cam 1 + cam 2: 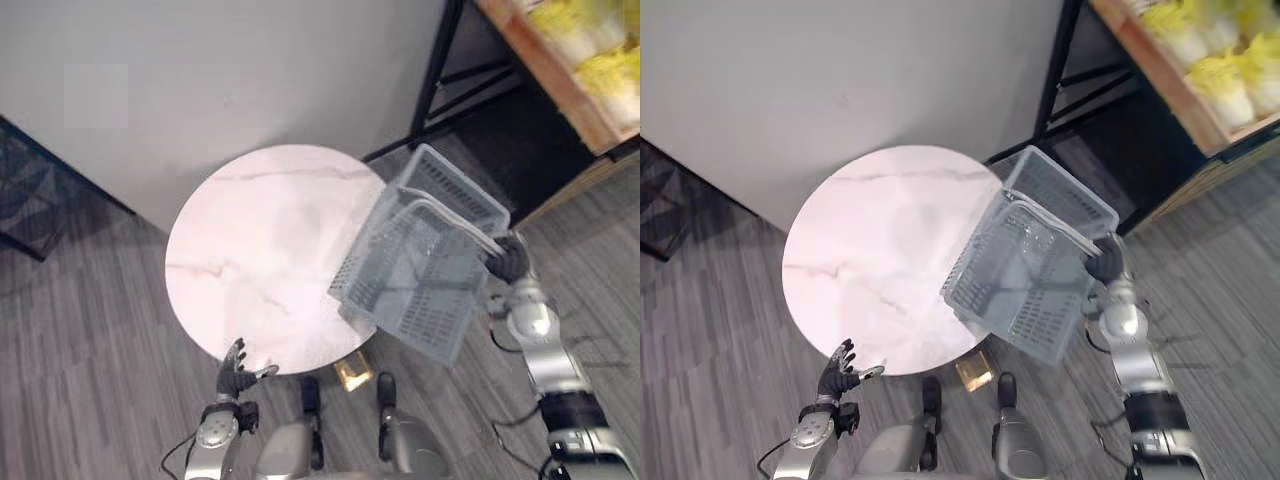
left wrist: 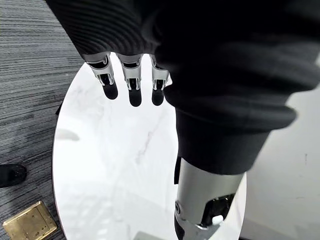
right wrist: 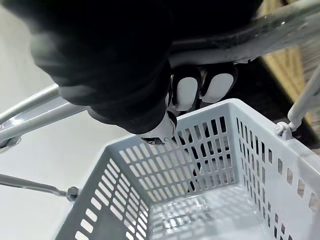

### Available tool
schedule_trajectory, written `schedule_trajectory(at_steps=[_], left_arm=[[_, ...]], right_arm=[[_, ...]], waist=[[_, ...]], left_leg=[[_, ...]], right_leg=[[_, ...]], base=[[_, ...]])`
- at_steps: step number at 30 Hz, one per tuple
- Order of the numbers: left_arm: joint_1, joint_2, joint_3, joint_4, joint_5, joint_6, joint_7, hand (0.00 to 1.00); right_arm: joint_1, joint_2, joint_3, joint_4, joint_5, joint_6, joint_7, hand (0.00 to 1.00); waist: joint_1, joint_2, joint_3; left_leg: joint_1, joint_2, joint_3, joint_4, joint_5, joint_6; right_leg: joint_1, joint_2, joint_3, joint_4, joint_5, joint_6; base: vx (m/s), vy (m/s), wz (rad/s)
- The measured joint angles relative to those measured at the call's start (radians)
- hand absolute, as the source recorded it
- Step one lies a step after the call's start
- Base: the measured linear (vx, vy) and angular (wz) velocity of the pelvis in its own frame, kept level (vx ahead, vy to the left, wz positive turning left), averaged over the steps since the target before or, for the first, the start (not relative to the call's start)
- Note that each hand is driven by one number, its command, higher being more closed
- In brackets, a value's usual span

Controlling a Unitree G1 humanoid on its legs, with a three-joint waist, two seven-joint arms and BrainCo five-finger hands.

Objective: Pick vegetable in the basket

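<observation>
Basket at table right edge, shelf with perhaps cabbages behind

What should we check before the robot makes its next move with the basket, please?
1. Right hand curled round the handles: ok.
2. Basket level: not ok, it hangs tilted at the right edge of the table.
3. Basket free to take produce: ok, nothing lies inside it.
4. Left hand free: ok, open with straight fingers, at the table's near edge.
5. Vegetables within reach: cannot tell; they sit on the shelf, apart from both hands.
</observation>
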Motion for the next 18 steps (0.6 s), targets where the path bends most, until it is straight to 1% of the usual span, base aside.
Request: schedule_trajectory(at_steps=[2,3,5,7,9,10,11,12,13,14,15,16,17,18], left_arm=[[0.018,0.0,0.017,0.001,0.012,0.001,-0.001,0.0],[0.028,-0.002,0.028,0.001,0.021,0.001,-0.002,0.0],[0.035,-0.004,0.04,0.003,0.022,0.001,-0.003,0.0],[0.035,-0.004,0.042,0.015,0.022,0.001,-0.003,0.0],[0.042,-0.009,0.048,0.024,0.022,0.001,-0.003,0.0],[0.043,-0.021,0.057,0.024,0.022,0.001,-0.003,0.0],[0.044,-0.039,0.063,0.024,0.022,0.001,-0.003,0.0],[0.044,-0.047,0.064,0.024,0.022,0.002,-0.003,0.0],[0.042,-0.059,0.064,0.023,0.021,0.002,-0.003,0.0],[0.035,-0.065,0.063,0.019,0.021,0.002,-0.003,0.0],[0.032,-0.065,0.063,0.017,0.021,0.002,-0.002,0.0],[0.031,-0.071,0.067,0.009,0.019,0.002,0.0,0.0],[0.031,-0.072,0.068,0.01,0.019,0.003,0.002,0.0],[0.032,-0.076,0.068,0.009,0.019,0.004,0.002,0.0]], right_arm=[[0.044,0.022,-0.026,0.0,0.036,-0.008,0.017,1.0],[0.089,0.049,-0.047,0.0,0.077,-0.013,0.025,1.0],[0.131,0.082,-0.053,0.001,0.128,-0.014,0.039,1.0],[0.16,0.117,-0.05,0.01,0.16,-0.014,0.056,1.0],[0.168,0.158,-0.034,0.011,0.17,-0.014,0.06,1.0],[0.17,0.176,-0.018,0.011,0.176,-0.014,0.061,1.0],[0.169,0.203,-0.017,0.011,0.178,-0.014,0.06,1.0],[0.169,0.215,-0.016,0.011,0.18,-0.014,0.06,1.0],[0.169,0.236,-0.015,0.011,0.186,-0.014,0.058,1.0],[0.168,0.256,-0.015,0.011,0.188,-0.014,0.054,1.0],[0.169,0.267,-0.016,0.011,0.189,-0.014,0.052,1.0],[0.17,0.285,-0.016,0.011,0.2,-0.011,0.048,1.0],[0.175,0.296,-0.017,0.011,0.208,-0.011,0.046,1.0],[0.181,0.296,-0.017,0.011,0.209,-0.011,0.042,1.0]], waist=[[-0.007,-0.002,-0.025],[-0.007,-0.003,-0.041],[-0.01,-0.004,-0.046],[-0.009,-0.006,-0.047],[-0.005,-0.012,-0.05],[-0.004,-0.018,-0.048],[0.004,-0.022,-0.046],[0.012,-0.023,-0.045],[0.021,-0.027,-0.043],[0.021,-0.03,-0.043],[0.021,-0.032,-0.041],[0.026,-0.033,-0.04],[0.03,-0.037,-0.038],[0.036,-0.037,-0.038]], left_leg=[[0.007,0.0,0.015,0.005,-0.009,0.001],[0.009,0.001,0.032,0.023,-0.022,0.001],[0.024,0.002,0.049,0.034,-0.028,0.006],[0.05,0.009,0.065,0.036,-0.038,0.002],[0.06,0.014,0.093,0.063,-0.053,0.005],[0.058,0.018,0.109,0.095,-0.069,0.006],[0.055,0.028,0.143,0.136,-0.093,0.008],[0.047,0.033,0.153,0.165,-0.109,0.008],[0.015,0.051,0.173,0.24,-0.146,0.01],[-0.032,0.071,0.179,0.315,-0.176,0.017],[-0.046,0.081,0.184,0.338,-0.182,0.021],[-0.069,0.1,0.197,0.342,-0.179,0.031],[-0.077,0.111,0.2,0.345,-0.178,0.042],[-0.078,0.115,0.198,0.348,-0.175,0.044]], right_leg=[[0.002,0.001,0.017,0.0,0.001,0.001],[0.004,0.002,0.034,0.001,0.002,0.002],[0.013,0.002,0.05,0.006,0.002,0.003],[0.032,0.003,0.065,0.009,0.002,0.003],[0.036,0.004,0.088,0.021,0.002,0.003],[0.034,0.007,0.105,0.037,0.004,0.002],[0.03,0.012,0.127,0.054,0.006,0.003],[0.025,0.017,0.136,0.066,0.006,0.003],[0.01,0.025,0.152,0.087,0.007,0.004],[-0.015,0.034,0.157,0.112,0.008,0.007],[-0.023,0.036,0.156,0.113,0.012,0.017],[-0.049,0.034,0.126,0.159,-0.011,0.034],[-0.097,0.014,0.075,0.36,-0.092,-0.003],[-0.106,0.002,0.065,0.448,-0.131,-0.003]], base=[[0.01,0.014,-0.29],[0.01,0.01,-0.31],[0.0,0.01,-0.29],[-0.01,0.017,-0.29],[-0.03,0.023,-0.38],[-0.04,0.019,-0.48],[-0.04,0.019,-0.54],[-0.07,0.014,-0.6],[-0.12,0.009,-0.46],[-0.15,0.01,-0.33],[-0.19,0.018,-0.21],[-0.2,0.04,-0.11],[-0.2,0.022,-0.09],[-0.14,-0.01,0.03]])
